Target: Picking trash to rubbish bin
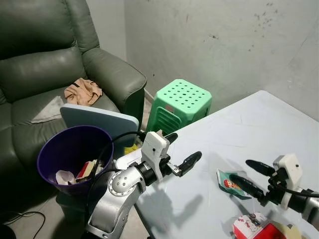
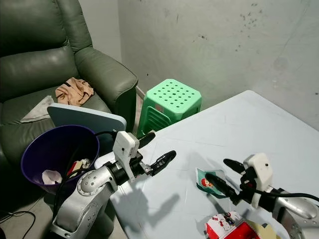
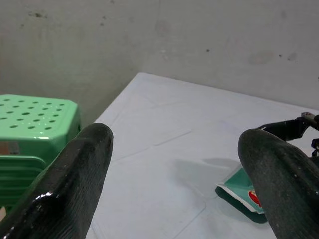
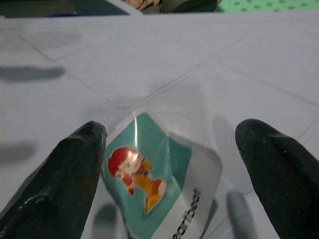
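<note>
A teal snack wrapper [image 1: 230,183] with a red cartoon figure lies flat on the pale table [image 1: 259,124]. My right gripper [image 1: 241,171] is open just above it, one finger on each side of the wrapper [image 4: 149,184] in the right wrist view, holding nothing. My left gripper [image 1: 186,145] hovers open and empty over the table's left edge, pointing toward the wrapper [image 3: 244,191]. The purple rubbish bin [image 1: 52,149] stands on the floor to the left of the table, with some trash inside.
A red and white packet [image 1: 256,226] lies at the table's near edge by my right arm. A green plastic stool [image 1: 182,99] stands by the wall behind the table. A dark green sofa [image 1: 45,59] holds a tan cloth [image 1: 82,91]; a light blue board [image 1: 99,119] leans behind the bin.
</note>
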You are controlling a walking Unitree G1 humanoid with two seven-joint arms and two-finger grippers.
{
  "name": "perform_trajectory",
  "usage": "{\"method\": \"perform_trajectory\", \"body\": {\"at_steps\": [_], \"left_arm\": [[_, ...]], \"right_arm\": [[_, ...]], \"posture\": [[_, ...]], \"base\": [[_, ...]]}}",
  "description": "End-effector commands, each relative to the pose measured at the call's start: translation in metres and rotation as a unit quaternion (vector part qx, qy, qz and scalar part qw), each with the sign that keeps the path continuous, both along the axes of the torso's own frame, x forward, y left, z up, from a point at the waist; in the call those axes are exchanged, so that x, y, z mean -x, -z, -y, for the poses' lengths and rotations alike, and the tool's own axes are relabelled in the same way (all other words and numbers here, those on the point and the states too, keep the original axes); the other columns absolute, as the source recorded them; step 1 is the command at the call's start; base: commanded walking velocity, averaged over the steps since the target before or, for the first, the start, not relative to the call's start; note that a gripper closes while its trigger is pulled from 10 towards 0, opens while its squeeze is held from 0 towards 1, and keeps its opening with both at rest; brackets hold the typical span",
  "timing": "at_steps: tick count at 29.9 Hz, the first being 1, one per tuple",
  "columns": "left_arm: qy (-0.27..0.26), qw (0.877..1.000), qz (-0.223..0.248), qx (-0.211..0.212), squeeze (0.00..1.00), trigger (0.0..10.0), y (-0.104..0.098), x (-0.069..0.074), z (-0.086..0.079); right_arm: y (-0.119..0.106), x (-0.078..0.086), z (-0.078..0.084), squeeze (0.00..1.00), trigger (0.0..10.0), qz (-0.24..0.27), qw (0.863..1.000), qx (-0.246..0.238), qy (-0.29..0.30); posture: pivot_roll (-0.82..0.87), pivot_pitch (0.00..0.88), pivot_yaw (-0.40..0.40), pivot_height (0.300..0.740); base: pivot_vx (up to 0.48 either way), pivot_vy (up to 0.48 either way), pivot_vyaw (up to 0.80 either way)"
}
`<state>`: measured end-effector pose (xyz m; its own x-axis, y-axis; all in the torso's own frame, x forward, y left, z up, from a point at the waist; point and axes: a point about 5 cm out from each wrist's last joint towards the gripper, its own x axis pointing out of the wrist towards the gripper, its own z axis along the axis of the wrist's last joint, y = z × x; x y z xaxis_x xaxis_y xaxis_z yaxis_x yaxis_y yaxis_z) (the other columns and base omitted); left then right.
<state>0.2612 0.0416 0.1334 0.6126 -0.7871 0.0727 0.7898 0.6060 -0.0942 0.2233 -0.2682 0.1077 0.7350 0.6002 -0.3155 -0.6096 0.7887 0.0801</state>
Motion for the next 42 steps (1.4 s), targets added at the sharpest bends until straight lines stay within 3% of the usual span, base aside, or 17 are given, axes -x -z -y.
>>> {"method": "perform_trajectory", "body": {"at_steps": [1,17,25,30,32,33,34,37,42], "left_arm": [[0.014,1.000,0.006,0.004,0.00,10.0,-0.004,0.004,0.003],[0.024,1.000,0.002,0.004,0.00,10.0,-0.005,0.012,0.003],[0.026,1.000,0.000,0.004,0.00,10.0,-0.006,0.013,0.002],[0.056,0.998,-0.018,-0.004,0.00,10.0,0.001,0.021,0.005],[0.068,0.997,-0.022,-0.012,0.00,10.0,0.004,0.025,0.006],[0.071,0.997,-0.024,-0.015,0.00,10.0,0.005,0.026,0.007],[0.084,0.996,-0.033,-0.016,0.00,10.0,0.007,0.031,0.007],[0.101,0.994,-0.039,-0.032,0.00,10.0,0.013,0.038,0.006],[0.096,0.994,-0.036,-0.034,0.00,10.0,0.011,0.038,0.003]], "right_arm": [[-0.005,0.001,0.001,0.00,10.0,-0.001,1.000,0.013,-0.014],[0.005,-0.011,-0.006,0.00,10.0,-0.013,1.000,0.003,0.003],[0.008,-0.010,0.000,0.00,10.0,-0.025,1.000,0.017,-0.005],[0.007,-0.010,0.004,0.00,10.0,-0.027,0.999,0.020,-0.008],[0.006,-0.009,0.004,0.00,8.6,-0.029,0.999,0.017,-0.013],[0.005,-0.009,0.004,0.00,8.6,-0.030,0.999,0.017,-0.015],[0.005,-0.009,0.005,0.00,10.0,-0.029,0.999,0.021,-0.015],[0.004,-0.010,0.007,0.00,10.0,-0.028,0.999,0.023,-0.015],[0.003,-0.012,0.007,0.00,10.0,-0.027,0.999,0.023,-0.018]], "posture": [[-0.17,0.120,-0.087,0.740],[-0.15,0.127,-0.091,0.740],[-0.15,0.123,-0.092,0.740],[-0.16,0.120,-0.091,0.740],[-0.16,0.120,-0.092,0.740],[-0.16,0.120,-0.092,0.740],[-0.16,0.118,-0.090,0.740],[-0.16,0.116,-0.089,0.740],[-0.15,0.116,-0.088,0.740]], "base": [[0.000,0.000,0.00],[0.000,0.000,0.00],[0.000,0.000,0.00],[0.000,0.000,0.00],[0.000,0.000,0.00],[0.000,0.000,0.00],[0.000,0.000,0.00],[0.000,0.000,0.00],[0.000,0.000,0.00]]}}
